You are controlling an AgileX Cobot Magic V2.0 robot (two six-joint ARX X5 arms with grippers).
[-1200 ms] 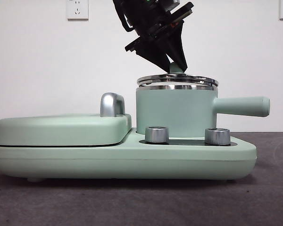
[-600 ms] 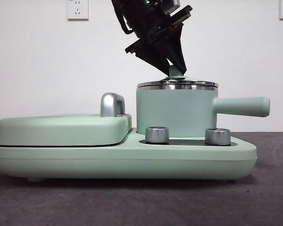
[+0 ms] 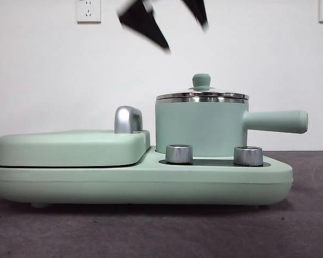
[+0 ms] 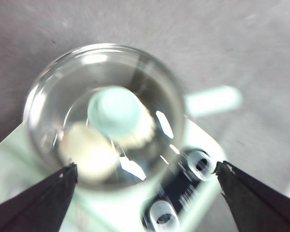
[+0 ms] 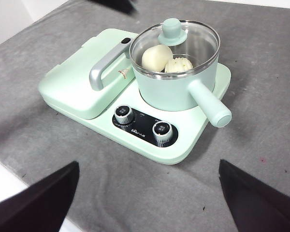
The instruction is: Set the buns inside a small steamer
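With the glass lid (image 5: 176, 42) seated on its steel rim, the small steamer (image 3: 202, 126) sits closed on the mint-green cooker base (image 3: 140, 180), its long handle (image 3: 275, 121) sticking straight out to the side. Both buns are inside the steamer, visible through the lid: smooth bun (image 5: 156, 57) and ridged bun (image 5: 179, 65) side by side, touching or nearly so, the smooth one on the side toward the flat griddle (image 3: 70, 148). Lid knob (image 3: 201, 81) stands free, nothing touching it. Left gripper (image 4: 145, 169) hangs directly above the steamer, clear of the knob, jaws spread wide and empty; its wrist view looks straight down through the lid at both buns, blurred. In the front view its two black jaw tips show at the top edge, above the steamer. Right gripper (image 5: 147, 166) waits well away from the steamer, on the dial side of the base, jaws wide apart, nothing between them. Two steel dials (image 3: 178, 153) sit on the base just in front of the steamer. Griddle lies closed beside the steamer, chrome handle (image 3: 127, 119) between the two. Base rests on a grey table (image 5: 261, 159).
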